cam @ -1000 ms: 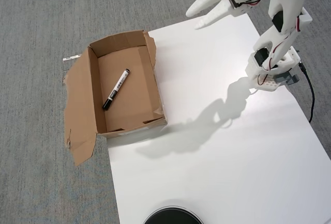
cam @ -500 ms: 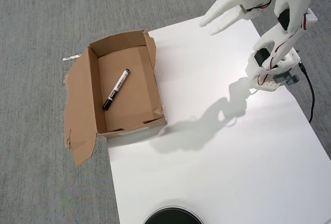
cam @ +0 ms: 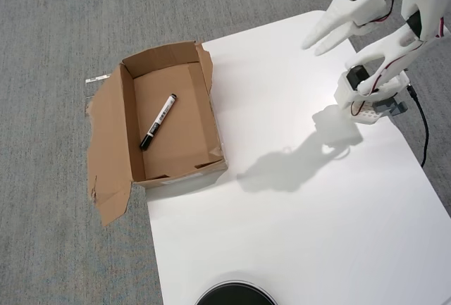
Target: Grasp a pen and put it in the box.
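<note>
Your pen lies diagonally on the floor of the box, task apparently done, while your tool hangs empty, jaws narrowly parted, above the counter.

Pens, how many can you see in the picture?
1. The slim white marker pen with a black cap lies flat inside the brown cardboard box at the white sheet's left edge. None show elsewhere; nothing seems hidden.

i note grey carpet covering the floor. a white board lies across it, lit from above, shadows falling crisp. a black round object sits at its bottom edge.
</note>
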Robot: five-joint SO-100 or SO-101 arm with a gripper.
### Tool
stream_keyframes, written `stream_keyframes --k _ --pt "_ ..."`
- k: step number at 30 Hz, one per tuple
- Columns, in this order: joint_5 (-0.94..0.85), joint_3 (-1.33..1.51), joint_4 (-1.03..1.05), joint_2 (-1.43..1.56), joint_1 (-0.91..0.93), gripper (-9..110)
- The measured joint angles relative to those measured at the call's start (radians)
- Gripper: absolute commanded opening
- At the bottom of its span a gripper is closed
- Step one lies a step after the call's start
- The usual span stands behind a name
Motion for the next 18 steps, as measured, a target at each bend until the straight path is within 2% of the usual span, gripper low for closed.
stream_keyframes --k 12,18 --pt "0.0 0.558 -0.029 0.367 0.009 21" --pt "0.003 0.881 -0.241 0.555 0.009 21"
